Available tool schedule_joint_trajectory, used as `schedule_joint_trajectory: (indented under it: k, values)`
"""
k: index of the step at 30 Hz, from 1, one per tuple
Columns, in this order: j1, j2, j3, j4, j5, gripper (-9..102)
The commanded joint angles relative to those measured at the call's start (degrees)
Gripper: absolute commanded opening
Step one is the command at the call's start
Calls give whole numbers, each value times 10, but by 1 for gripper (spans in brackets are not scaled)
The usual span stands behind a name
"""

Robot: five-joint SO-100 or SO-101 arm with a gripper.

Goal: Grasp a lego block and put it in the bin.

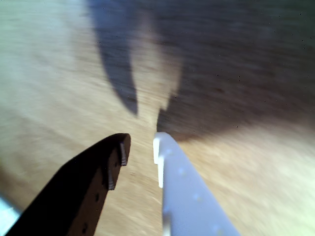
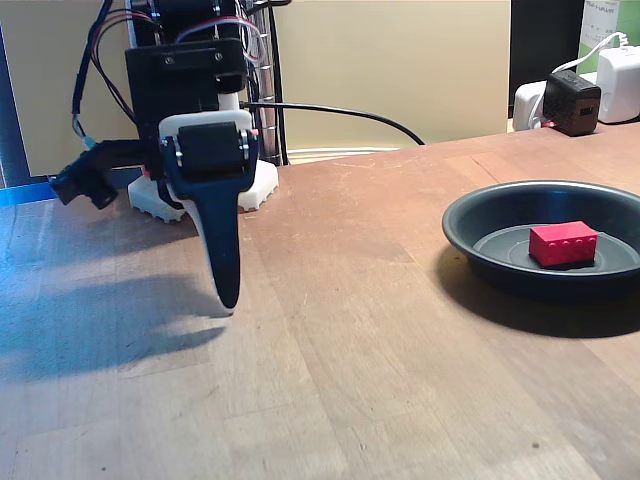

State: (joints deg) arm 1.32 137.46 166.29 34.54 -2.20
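The red lego block (image 2: 563,243) lies flat, studs up, on the bottom of the bin (image 2: 458,228), a shallow round dark pan at the right of the fixed view. My gripper (image 2: 228,300) hangs far to its left, pointing down just above the wooden table, near the arm's base. In the wrist view the gripper (image 1: 141,145) shows a black finger (image 1: 98,177) and a white finger (image 1: 182,187) with a narrow gap of bare wood between them; nothing is held. That view is motion-blurred.
The arm's white base (image 2: 262,187) stands at the back left with cables above it. A black cable (image 2: 340,109) runs along the back wall. Black and white power adapters (image 2: 575,100) sit at the back right corner behind the pan.
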Motion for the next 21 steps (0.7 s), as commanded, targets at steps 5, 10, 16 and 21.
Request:
schedule_joint_trajectory:
  k: [5, 10, 16, 21]
  values:
    - [-2, 5, 17, -5, 1, 0]
    - [-2, 5, 35, -12, -1, 0]
    - [4, 5, 40, -12, 2, 0]
    - [10, 5, 61, -13, 2, 0]
